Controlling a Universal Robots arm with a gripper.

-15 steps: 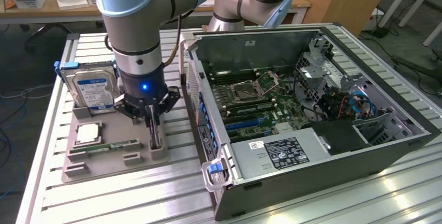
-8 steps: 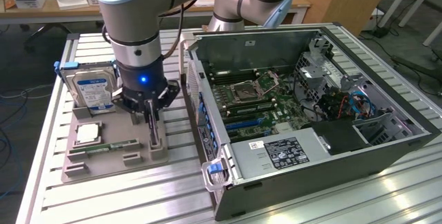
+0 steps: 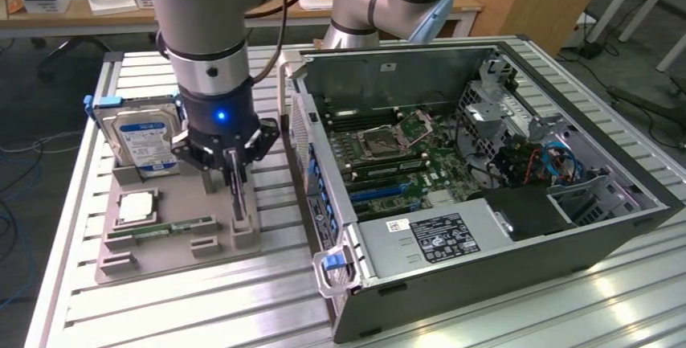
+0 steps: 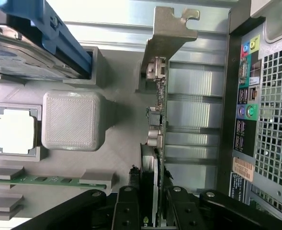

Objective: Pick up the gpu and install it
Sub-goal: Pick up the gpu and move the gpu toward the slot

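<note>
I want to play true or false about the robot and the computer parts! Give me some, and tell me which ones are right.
1. The gripper is down at the grey tray, closed on the graphics card. True.
2. The graphics card is inside the computer. False: it stands on its edge in the tray, beside the computer case.
3. A hard drive with a blue label stands in the tray. True.
4. The computer case is closed up. False: its side is open and the green board shows.
5. A thin green memory stick lies in the tray. True.
</note>
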